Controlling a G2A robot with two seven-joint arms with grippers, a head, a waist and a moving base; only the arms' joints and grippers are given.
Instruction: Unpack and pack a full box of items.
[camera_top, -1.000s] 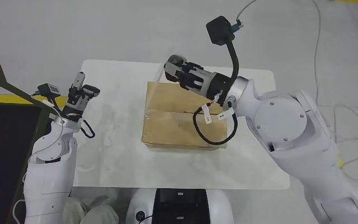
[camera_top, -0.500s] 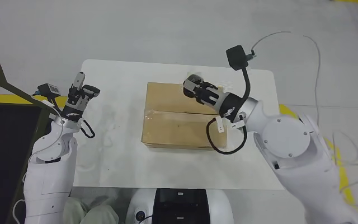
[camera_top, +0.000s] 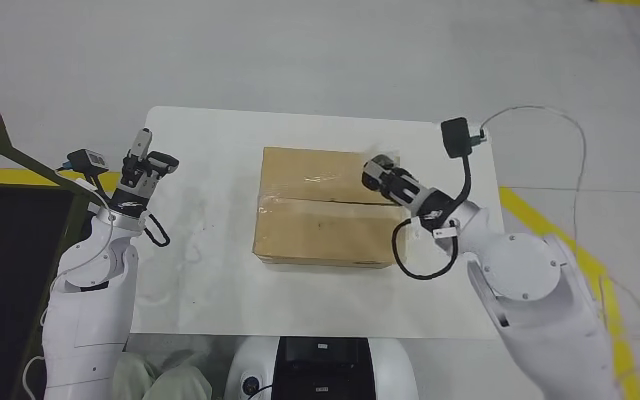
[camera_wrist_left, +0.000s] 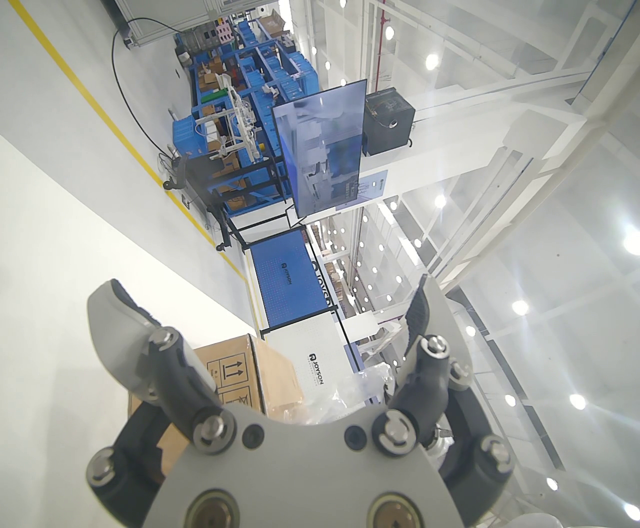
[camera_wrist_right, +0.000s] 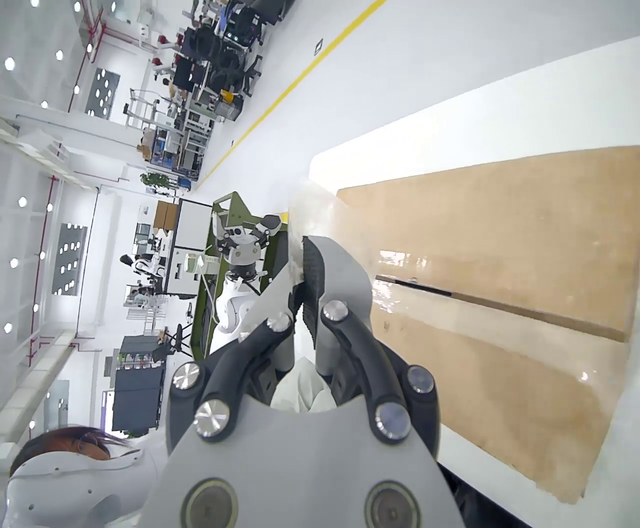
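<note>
White table, box at ctr: right gripper pinching clear tape at seam end. Best peel low & steady along seam; left gripper spread, free to brace.

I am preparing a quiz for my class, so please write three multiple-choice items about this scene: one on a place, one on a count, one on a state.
1. Where is the cardboard box? A on the floor; B on the white table; C in a gripper.
2. How many boxes stand on the table? A one; B two; C three.
3. The left gripper has its fingers: A shut on tape; B shut empty; C open.
Key: B, the box rests mid-table; A, the top view shows one; C, both fingers stand wide apart.
</note>
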